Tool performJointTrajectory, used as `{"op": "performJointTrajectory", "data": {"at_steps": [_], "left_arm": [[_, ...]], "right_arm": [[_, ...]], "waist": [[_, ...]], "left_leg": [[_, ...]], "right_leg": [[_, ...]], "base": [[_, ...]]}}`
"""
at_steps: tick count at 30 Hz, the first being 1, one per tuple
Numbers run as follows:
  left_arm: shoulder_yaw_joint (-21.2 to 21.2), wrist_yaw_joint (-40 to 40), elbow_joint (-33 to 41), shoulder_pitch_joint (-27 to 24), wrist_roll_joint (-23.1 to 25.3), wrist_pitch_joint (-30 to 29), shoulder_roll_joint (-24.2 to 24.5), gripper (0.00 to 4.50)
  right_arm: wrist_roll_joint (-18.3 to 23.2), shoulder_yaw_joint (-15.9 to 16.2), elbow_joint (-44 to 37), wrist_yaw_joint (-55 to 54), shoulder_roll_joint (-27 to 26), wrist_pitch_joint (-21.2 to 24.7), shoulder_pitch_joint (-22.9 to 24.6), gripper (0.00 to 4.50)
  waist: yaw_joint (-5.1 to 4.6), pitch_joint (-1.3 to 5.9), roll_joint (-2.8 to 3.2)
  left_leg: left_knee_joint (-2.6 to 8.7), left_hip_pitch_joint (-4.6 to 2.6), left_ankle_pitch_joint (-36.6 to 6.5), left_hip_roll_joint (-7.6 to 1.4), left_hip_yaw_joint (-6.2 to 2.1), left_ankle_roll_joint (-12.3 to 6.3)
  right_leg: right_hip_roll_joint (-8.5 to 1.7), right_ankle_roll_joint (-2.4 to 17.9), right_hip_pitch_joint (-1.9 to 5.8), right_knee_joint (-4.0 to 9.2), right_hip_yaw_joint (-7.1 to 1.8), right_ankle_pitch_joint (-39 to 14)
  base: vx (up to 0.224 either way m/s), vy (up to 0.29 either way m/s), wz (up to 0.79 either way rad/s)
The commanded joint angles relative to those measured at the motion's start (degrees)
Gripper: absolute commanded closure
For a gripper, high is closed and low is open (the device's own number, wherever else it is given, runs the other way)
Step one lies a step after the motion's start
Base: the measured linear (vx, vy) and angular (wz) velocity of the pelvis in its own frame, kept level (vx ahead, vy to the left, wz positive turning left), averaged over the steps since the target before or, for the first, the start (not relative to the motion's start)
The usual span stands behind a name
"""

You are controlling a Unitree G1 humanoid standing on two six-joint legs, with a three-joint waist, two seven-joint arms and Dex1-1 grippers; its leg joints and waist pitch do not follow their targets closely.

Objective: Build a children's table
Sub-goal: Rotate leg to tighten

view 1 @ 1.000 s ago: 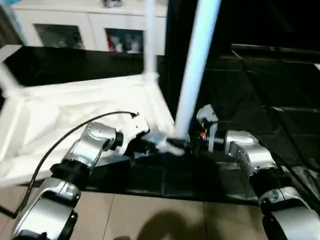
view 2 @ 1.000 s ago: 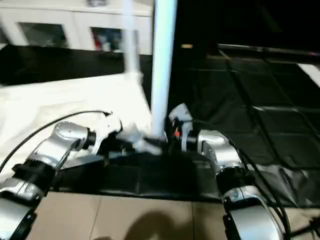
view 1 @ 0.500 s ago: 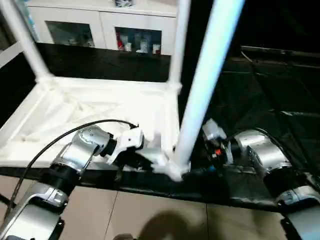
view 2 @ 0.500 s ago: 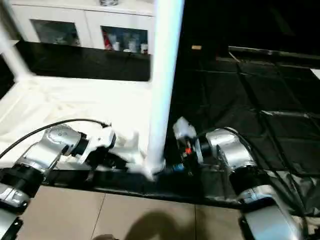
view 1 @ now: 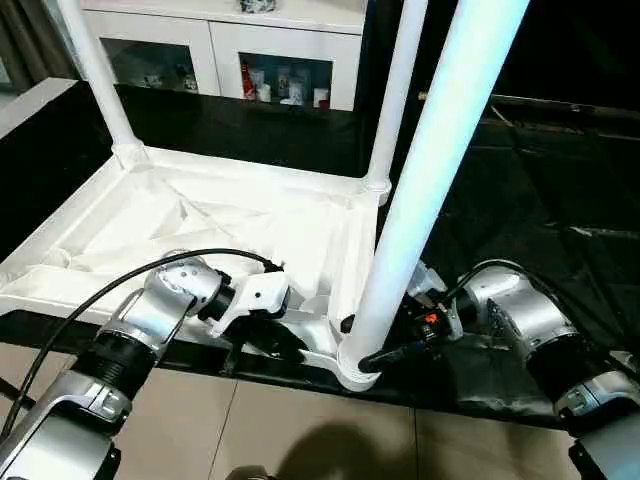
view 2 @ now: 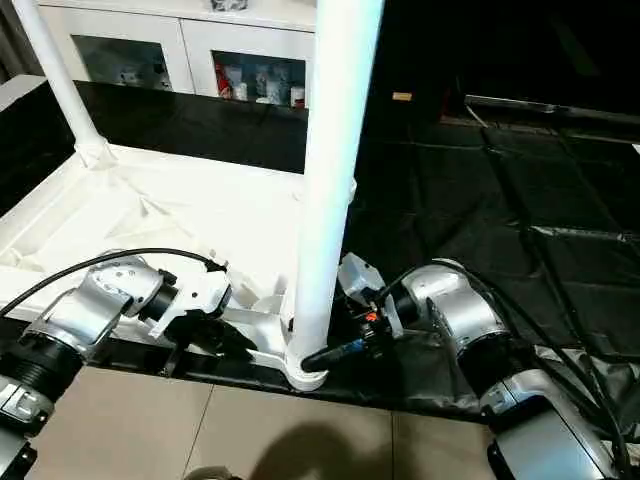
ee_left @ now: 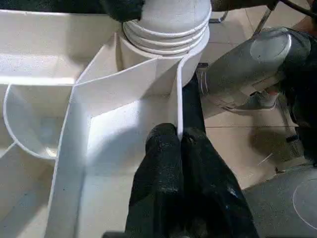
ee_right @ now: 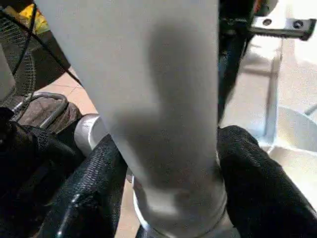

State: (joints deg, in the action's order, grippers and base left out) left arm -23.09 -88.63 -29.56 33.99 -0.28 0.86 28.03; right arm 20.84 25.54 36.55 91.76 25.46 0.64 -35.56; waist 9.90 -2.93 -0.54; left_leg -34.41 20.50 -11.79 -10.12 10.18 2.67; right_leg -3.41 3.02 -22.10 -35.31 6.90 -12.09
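The white table top [view 1: 215,215] lies upside down, ribbed underside up, on a black surface. Two white legs [view 1: 95,70] stand in its far corner sockets. A third, thick leg [view 1: 430,180] rises from the near right corner socket [view 1: 355,368]. My left gripper [ee_left: 179,136] is shut on the thin near rim wall [ee_left: 178,99] just beside that socket. My right gripper [view 1: 385,352] is shut on the near leg's base [ee_right: 153,109], with a black finger [ee_right: 94,183] pressed to each side.
A white cabinet with glass doors [view 1: 260,50] stands behind the table. Black sheeting [view 1: 540,180] covers the floor to the right. Beige tiles [view 1: 300,430] lie in front. A black cable [view 1: 100,300] loops off my left forearm.
My hands have pulled the table top right and toward me and turned it, and more of the table shows. Both grippers keep their holds at the near right corner.
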Motion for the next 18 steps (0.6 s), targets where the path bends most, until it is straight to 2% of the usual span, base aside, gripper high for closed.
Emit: {"op": "performJointTrajectory", "data": {"at_steps": [1,5,10,12,13,15,16,17,18], "left_arm": [[-2.1,-2.6,0.8,-0.2,0.6,0.9,-0.2,4.50],[-1.8,-2.2,0.7,-0.2,0.1,0.2,-0.2,4.50],[-1.2,-2.0,0.8,-0.1,-0.6,-1.1,-0.6,4.50],[-0.9,-1.7,0.5,0.1,-1.0,-1.7,-0.9,4.50],[-0.2,-0.2,0.1,0.3,-1.3,-3.4,-1.6,4.50],[0.5,1.8,-0.8,0.7,-1.2,-4.5,-2.5,4.50],[1.5,5.8,-2.8,1.6,-0.8,-6.1,-4.1,4.50],[2.2,8.7,-4.1,2.3,-0.5,-7.6,-5.3,4.50],[2.5,10.2,-4.7,2.6,-0.5,-8.8,-5.9,4.50]], "right_arm": [[1.0,0.6,-0.8,0.7,0.5,-0.4,0.0,2.03],[2.8,2.1,-0.9,0.7,1.1,-0.2,-0.2,2.31],[3.9,3.0,-2.0,0.7,1.6,1.4,0.2,2.40],[3.4,2.5,-1.8,0.7,1.1,1.9,0.4,2.41],[1.6,0.9,-1.1,0.4,0.0,3.3,0.6,2.41],[0.3,-0.2,-0.3,-2.0,-1.2,4.9,0.6,2.41],[-1.5,-1.8,1.1,-9.2,-3.6,6.0,0.5,2.41],[-2.0,-2.2,1.8,-15.1,-5.3,6.6,0.3,2.41],[-2.3,-2.3,2.2,-18.5,-6.2,6.5,0.2,2.41]], "waist": [[-0.30,3.96,-0.46],[-0.32,3.93,-0.47],[-0.25,3.97,-0.46],[-0.31,3.92,-0.57],[-0.36,3.92,-0.61],[-0.39,3.83,-0.38],[-0.38,3.78,-0.39],[-0.76,3.41,-0.20],[-1.01,3.18,-0.19]], "left_leg": [[3.63,-0.25,-2.6,-4.48,-1.39,-5.42],[3.61,-0.21,-2.6,-4.41,-1.37,-5.46],[3.60,-0.28,-2.7,-4.44,-1.39,-5.37],[3.59,-0.18,-2.8,-4.38,-1.35,-5.37],[3.55,-0.14,-2.7,-4.36,-1.27,-5.20],[3.56,-0.02,-2.8,-4.29,-1.34,-4.98],[3.66,-0.18,-3.7,-4.32,-1.42,-4.60],[3.81,-0.24,-4.8,-4.12,-1.30,-3.75],[4.04,-0.54,-7.0,-3.91,-1.53,-2.37]], "right_leg": [[-6.79,9.4,2.96,3.56,-4.46,-6.5],[-6.75,9.5,2.99,3.59,-4.42,-6.2],[-6.69,9.3,2.96,3.58,-4.42,-6.7],[-6.72,9.3,3.02,3.63,-4.43,-6.8],[-6.74,9.3,3.03,3.57,-4.49,-7.0],[-6.72,9.1,2.99,3.81,-4.41,-7.8],[-6.81,8.7,2.98,4.02,-4.40,-9.3],[-6.51,8.1,2.64,4.51,-4.40,-11.9],[-6.88,6.9,2.89,5.27,-4.31,-17.3]], "base": [[0.000,0.000,0.00],[0.000,0.000,0.00],[0.000,0.000,0.00],[0.000,0.000,0.00],[0.000,0.000,0.00],[0.000,0.000,0.00],[0.000,0.000,0.00],[0.000,0.000,0.00],[0.000,0.000,0.00]]}}
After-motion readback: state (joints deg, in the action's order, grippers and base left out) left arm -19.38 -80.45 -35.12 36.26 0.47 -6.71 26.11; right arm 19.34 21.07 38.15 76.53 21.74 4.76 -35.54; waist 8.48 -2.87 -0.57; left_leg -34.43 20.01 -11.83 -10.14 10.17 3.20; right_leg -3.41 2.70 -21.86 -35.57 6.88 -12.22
